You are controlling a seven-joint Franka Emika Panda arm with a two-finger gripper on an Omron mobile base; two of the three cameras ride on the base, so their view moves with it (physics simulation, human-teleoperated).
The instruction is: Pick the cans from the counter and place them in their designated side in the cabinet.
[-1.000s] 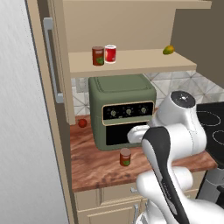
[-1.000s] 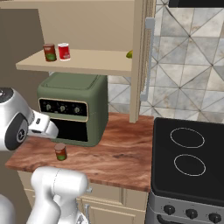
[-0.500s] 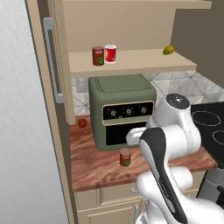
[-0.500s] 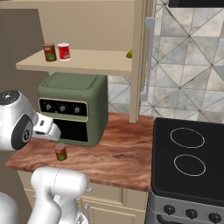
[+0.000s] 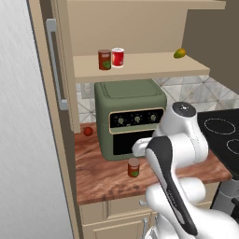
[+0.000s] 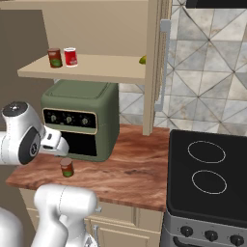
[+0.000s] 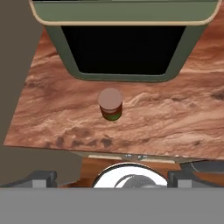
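Observation:
One small can (image 5: 134,167) (image 6: 66,167) with a brown-red body and a green label stands on the wood-grain counter (image 5: 100,177) in front of the green oven. From above, the hand view shows this can (image 7: 110,103) on the counter (image 7: 175,118). My gripper (image 7: 113,178) hangs open over it, the fingertips (image 7: 41,178) wide apart and nothing between them. Two more cans stand side by side on the cabinet shelf (image 5: 140,67): a brown-red one (image 5: 104,59) (image 6: 54,58) and a bright red one (image 5: 117,57) (image 6: 70,56).
The green oven (image 5: 130,116) (image 6: 79,118) fills the back of the counter under the shelf. A small red fruit (image 5: 87,131) lies left of it. A yellow-green fruit (image 5: 179,53) sits on the shelf's right end. The cabinet door (image 5: 53,65) stands open. The black stovetop (image 6: 212,173) is to the right.
My arm has swung a little to the left, bringing the hand over the can on the counter. The jaws stay open. No can has moved.

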